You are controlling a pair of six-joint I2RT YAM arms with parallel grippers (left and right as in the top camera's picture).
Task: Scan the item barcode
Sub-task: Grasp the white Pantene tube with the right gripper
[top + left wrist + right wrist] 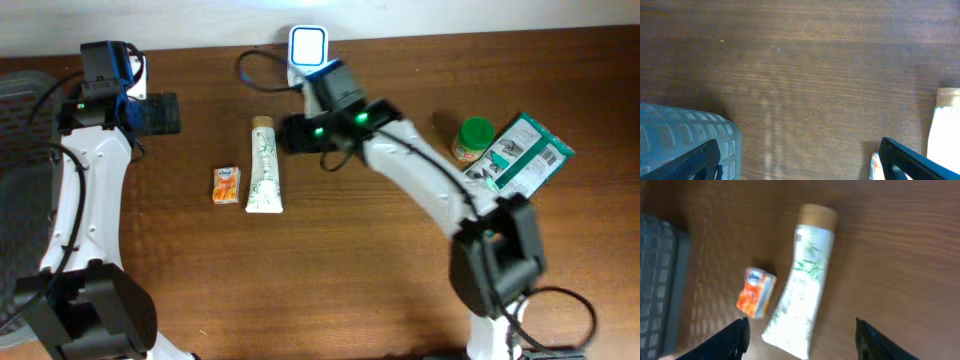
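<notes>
Dark wood-grain worktop (350, 270) with a soft sheen, smooth white plastic tube (264, 170) with matt tan cap (263, 124), glossy orange packet (226, 185), shiny printed card box (530, 152), black matt plastic right fingers (732, 339)

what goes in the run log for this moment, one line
left gripper: open, empty | right gripper: open, empty, near tube | tube: lying on table, not held | packet: beside tube | scanner: lit
</notes>
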